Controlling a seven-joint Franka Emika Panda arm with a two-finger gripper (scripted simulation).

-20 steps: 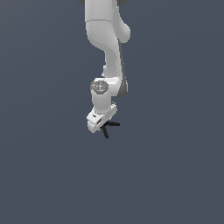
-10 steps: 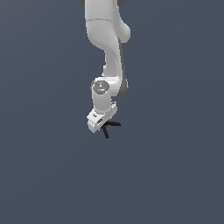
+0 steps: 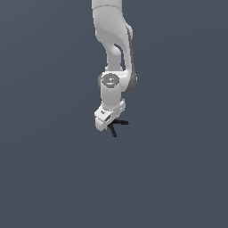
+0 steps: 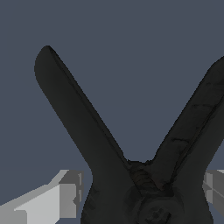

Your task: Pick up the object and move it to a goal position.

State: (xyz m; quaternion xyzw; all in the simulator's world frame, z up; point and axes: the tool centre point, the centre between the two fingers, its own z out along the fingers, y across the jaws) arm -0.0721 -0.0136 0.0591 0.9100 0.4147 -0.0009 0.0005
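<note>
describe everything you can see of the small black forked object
The object is matte black, with two long flat limbs splayed in a V from a knobbly joint. In the exterior view it pokes out just beneath the white end effector, much smaller than it. In the wrist view a grey fingertip sits on either side of its base; actual contact cannot be confirmed.

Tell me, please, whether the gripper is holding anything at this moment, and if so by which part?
It looks like the gripper holds the black forked object near the junction where its two limbs meet, one finger on each side; actual contact cannot be confirmed.
</note>
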